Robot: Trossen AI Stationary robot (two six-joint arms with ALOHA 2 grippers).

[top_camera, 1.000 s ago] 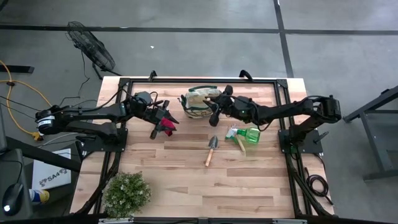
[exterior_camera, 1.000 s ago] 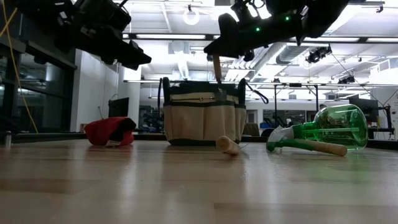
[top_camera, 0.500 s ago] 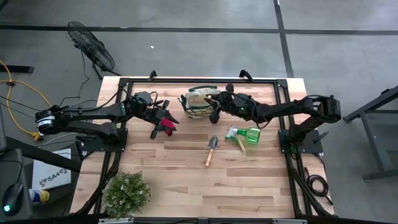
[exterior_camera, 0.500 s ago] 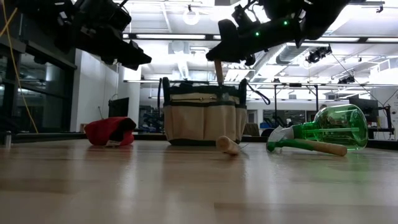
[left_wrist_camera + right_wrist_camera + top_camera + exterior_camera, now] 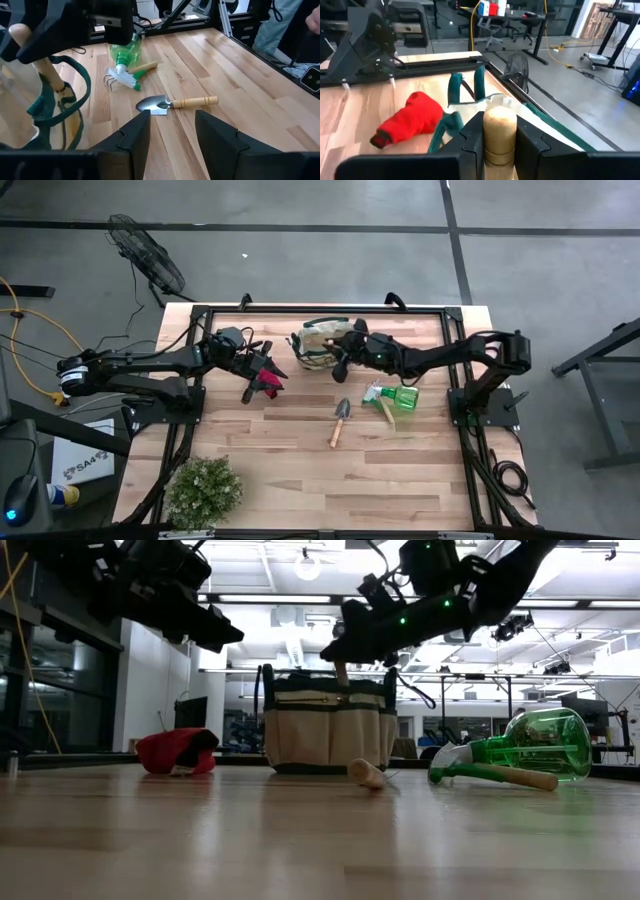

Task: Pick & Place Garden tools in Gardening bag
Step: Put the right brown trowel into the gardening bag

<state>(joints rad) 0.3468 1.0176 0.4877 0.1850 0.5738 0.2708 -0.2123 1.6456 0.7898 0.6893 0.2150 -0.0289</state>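
Note:
The beige gardening bag (image 5: 318,345) with green trim stands at the table's far middle. My right gripper (image 5: 344,358) hovers over its right rim, shut on a wooden-handled tool (image 5: 342,674) whose lower end is hidden inside the bag. My left gripper (image 5: 262,372) stays open in the air left of the bag, above the red cloth item that lies on the table. A wooden-handled trowel (image 5: 339,421), a wire rake (image 5: 386,409) and the green sprayer (image 5: 400,394) lie flat on the boards right of the middle. My right gripper pinches the tool's wooden handle near its rounded free end (image 5: 499,131) between the two fingers. The fingers reach in nearly level from the table's right side and lie across the handle. The tool hangs a little tilted, with its lower part down inside the bag (image 5: 56,84).
A bushy green plant (image 5: 204,490) stands at the near left corner. The bag's green loop handles (image 5: 468,86) rise above its rim. The dark metal frame (image 5: 190,315) runs along the table's edges. Bare boards lie along the near side.
My right gripper has sunk toward the bag and gone slightly toward the table's left edge, still shut on the wooden handle. The handle now shows only a short piece above the bag's rim, where more of it stood clear before.

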